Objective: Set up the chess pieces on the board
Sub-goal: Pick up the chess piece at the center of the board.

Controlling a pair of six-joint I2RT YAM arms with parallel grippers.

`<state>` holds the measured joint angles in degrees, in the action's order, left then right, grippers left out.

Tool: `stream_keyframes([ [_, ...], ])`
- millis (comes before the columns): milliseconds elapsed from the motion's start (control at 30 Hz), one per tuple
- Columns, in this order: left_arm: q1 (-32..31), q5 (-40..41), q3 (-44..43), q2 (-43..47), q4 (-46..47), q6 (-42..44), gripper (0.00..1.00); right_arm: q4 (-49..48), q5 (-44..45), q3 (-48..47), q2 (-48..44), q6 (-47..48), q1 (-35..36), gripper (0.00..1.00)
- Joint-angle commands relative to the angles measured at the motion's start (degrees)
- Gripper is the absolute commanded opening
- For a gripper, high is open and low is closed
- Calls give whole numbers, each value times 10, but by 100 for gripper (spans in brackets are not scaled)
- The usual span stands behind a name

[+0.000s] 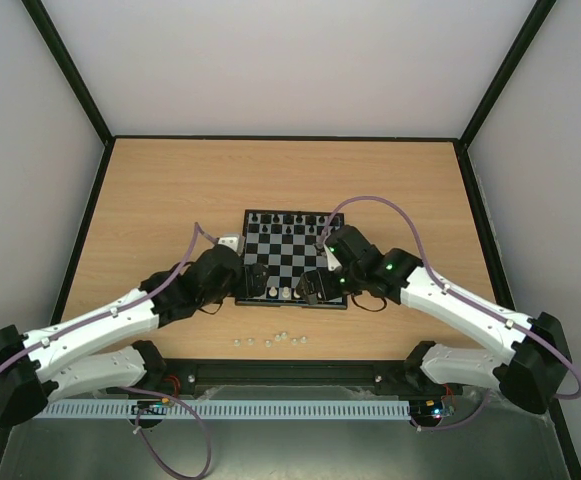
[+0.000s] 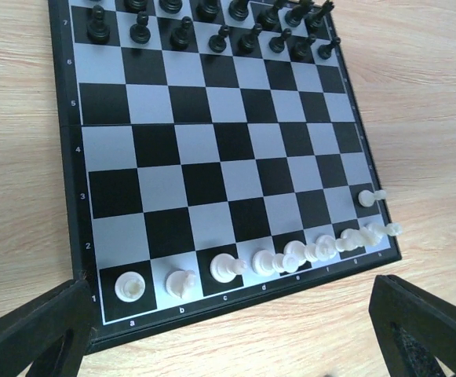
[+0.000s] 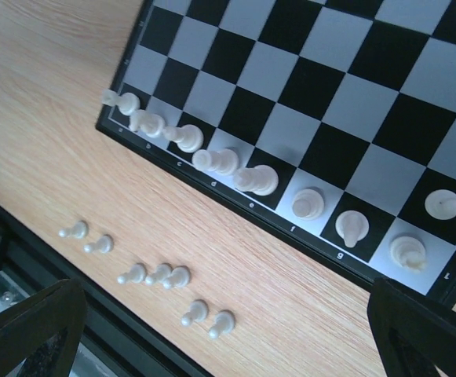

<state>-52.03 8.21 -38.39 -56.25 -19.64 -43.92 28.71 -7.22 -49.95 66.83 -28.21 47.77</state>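
Observation:
The board lies mid-table. White chess pieces fill its near row from a to h, and one white pawn stands on h2. Several loose white pawns lie on the wood just in front of the board; they also show in the top view. My left gripper hovers over the board's near left edge, open and empty. My right gripper hovers over the near right edge, open and empty.
Black pieces fill the board's two far rows. A small white part of the left arm sits at the board's left edge. A black rail runs along the table's near edge, close to the loose pawns.

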Motion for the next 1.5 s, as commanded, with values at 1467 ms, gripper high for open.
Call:
stream_keyframes([
  [1467,-102,77,33,179,-24,-63,99,15,27,29,-17,-49,70,80],
])
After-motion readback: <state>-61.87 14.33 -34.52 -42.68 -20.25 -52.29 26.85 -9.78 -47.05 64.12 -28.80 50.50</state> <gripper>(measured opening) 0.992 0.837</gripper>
